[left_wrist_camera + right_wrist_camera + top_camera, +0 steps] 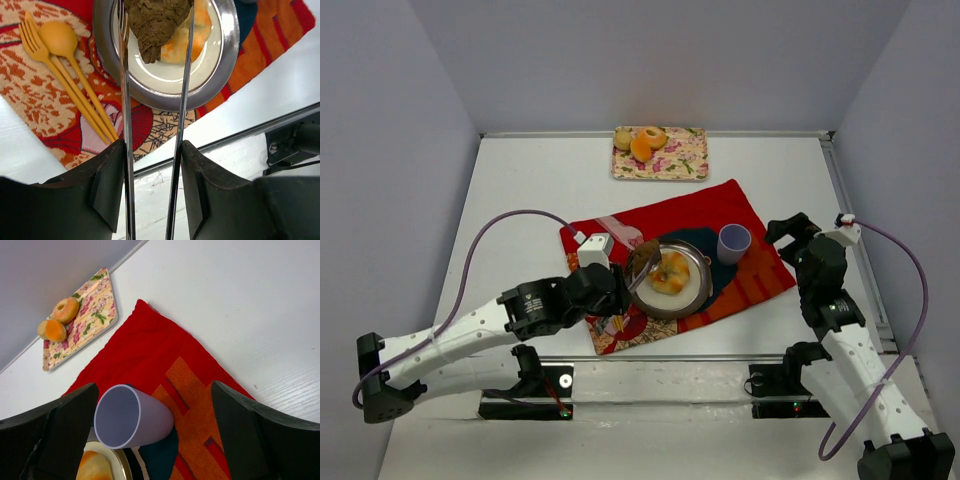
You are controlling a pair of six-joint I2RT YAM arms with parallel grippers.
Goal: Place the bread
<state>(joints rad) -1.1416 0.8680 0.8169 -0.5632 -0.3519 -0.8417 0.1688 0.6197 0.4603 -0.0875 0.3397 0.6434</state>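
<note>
Three pastries (641, 147) are sitting on one floral tray (682, 160) at the upper centre of the top view. One red cloth (720, 205) is lying under one plate (152, 100), one lilac cup (734, 241), one fork (34, 42) and one spoon (57, 36). One pair of tongs (125, 125) is pinching one dark bread piece (155, 22) over one yellow bread piece (672, 282).

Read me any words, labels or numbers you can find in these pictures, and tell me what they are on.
None: no text can be read in any view.
The floral tray and the red placemat carry only patterns.
The purple cup, the tongs, the yellow fork and the spoon are plain.
No lettering can be read on the robot arms.
</note>
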